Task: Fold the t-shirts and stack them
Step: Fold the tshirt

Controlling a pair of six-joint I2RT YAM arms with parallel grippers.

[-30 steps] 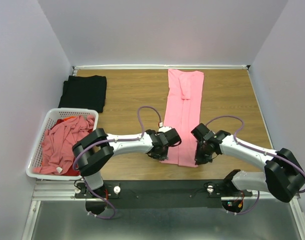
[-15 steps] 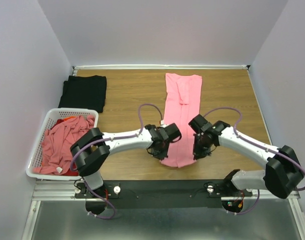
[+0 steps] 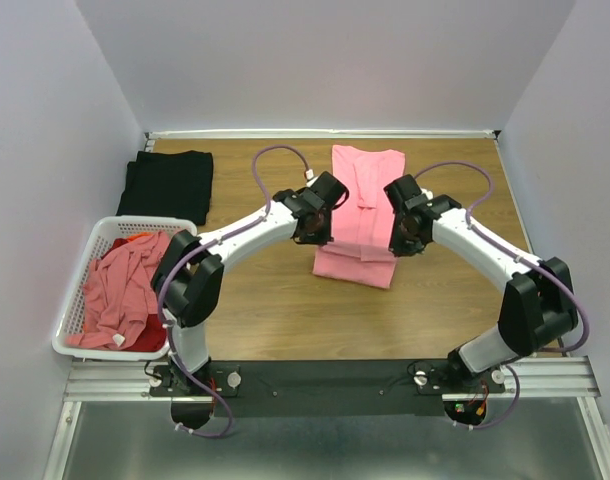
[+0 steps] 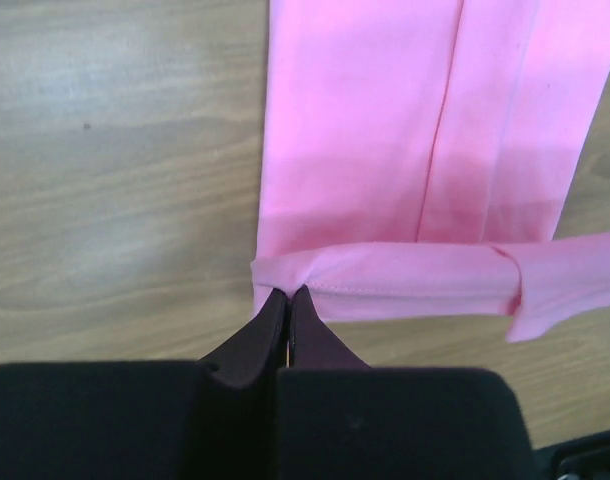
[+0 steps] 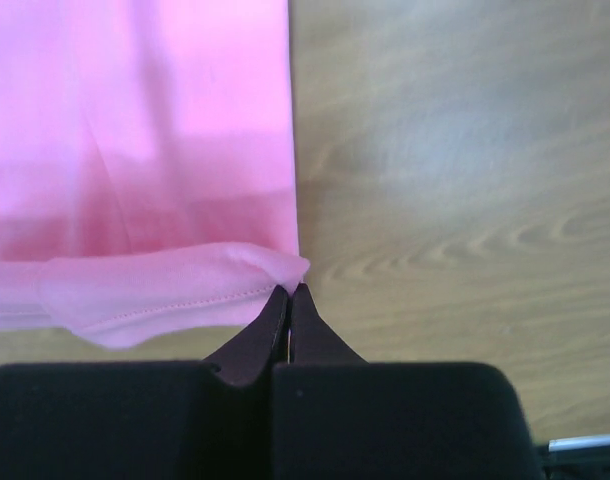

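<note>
Mid-frame, the left claw (image 4: 288, 294) and right claw (image 5: 288, 291) each pinch a hem corner of the pink t-shirt (image 3: 366, 195), doubled back over itself on the table (image 3: 255, 310)

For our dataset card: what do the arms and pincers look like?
The left arm and right arm have white links and bulky black joints, each with a looping lilac cable. The left pincer and right pincer are black, with two tapered fingers.

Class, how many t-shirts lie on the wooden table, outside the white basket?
2: a salmon-pink cloth t-shirt mid-table, partly folded; a black cloth t-shirt far left, beyond the white slatted basket. Others could hide underneath.
</note>
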